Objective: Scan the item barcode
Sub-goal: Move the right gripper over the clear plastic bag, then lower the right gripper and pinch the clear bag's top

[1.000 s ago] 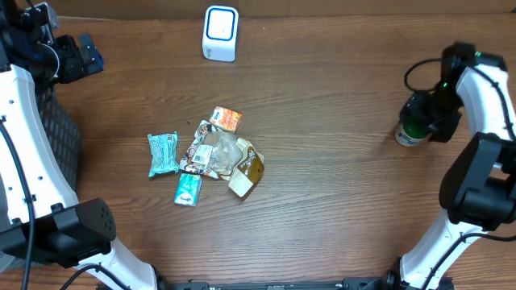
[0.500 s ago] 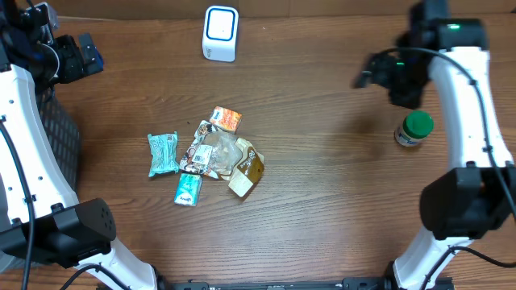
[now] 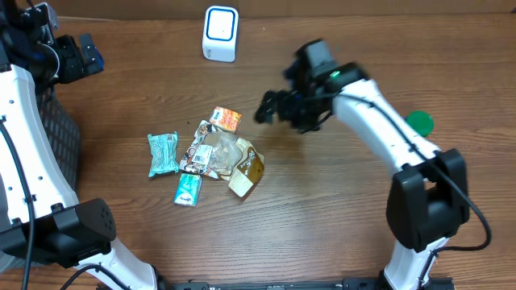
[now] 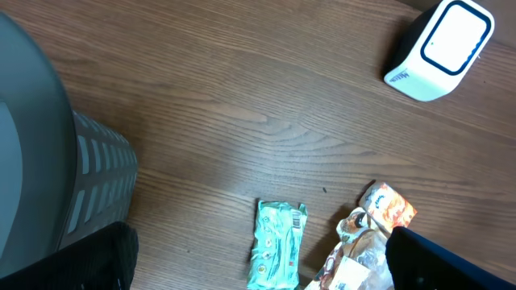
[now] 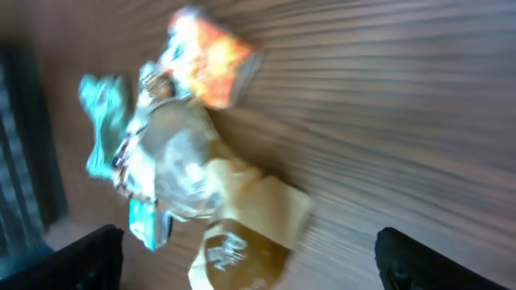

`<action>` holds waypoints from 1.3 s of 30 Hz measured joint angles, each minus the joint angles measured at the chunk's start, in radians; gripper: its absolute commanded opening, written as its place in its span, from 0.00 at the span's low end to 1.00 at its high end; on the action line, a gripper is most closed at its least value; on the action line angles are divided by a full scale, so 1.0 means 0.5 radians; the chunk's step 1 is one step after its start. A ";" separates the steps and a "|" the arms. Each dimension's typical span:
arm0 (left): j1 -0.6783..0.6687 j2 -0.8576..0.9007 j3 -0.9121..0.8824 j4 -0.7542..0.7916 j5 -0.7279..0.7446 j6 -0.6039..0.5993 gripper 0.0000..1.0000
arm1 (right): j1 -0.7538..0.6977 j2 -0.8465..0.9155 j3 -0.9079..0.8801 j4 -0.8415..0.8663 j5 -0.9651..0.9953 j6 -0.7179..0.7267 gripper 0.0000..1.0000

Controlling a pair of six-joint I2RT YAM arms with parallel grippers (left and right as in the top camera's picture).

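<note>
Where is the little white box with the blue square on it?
In the overhead view the white box stands near the far edge of the table, a bit left of the middle, beyond the pile of snack packets, apart from them.

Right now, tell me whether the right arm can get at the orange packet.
Probably yes: the open right pincer hovers near the orange packet, which lies uncovered at the pile's edge.

We see the snacks all blurry from the right wrist. The right arm hides part of the green lid. The basket is cut off.
</note>
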 measured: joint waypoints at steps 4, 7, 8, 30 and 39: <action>0.000 0.000 0.000 0.000 0.000 0.000 1.00 | 0.130 0.040 -0.004 0.203 -0.024 -0.160 0.92; 0.000 0.000 0.000 0.000 0.000 0.000 1.00 | 0.175 0.102 -0.004 0.307 -0.037 -0.295 0.86; 0.000 0.000 0.000 -0.001 0.000 0.000 1.00 | 0.181 0.131 -0.003 0.343 -0.039 -0.327 0.84; 0.000 0.000 0.000 0.000 0.000 0.000 1.00 | 0.263 0.424 -0.093 0.370 -0.166 -0.650 0.60; 0.000 0.000 0.000 0.000 0.000 0.000 1.00 | 0.311 0.424 -0.211 0.426 -0.235 -0.537 0.04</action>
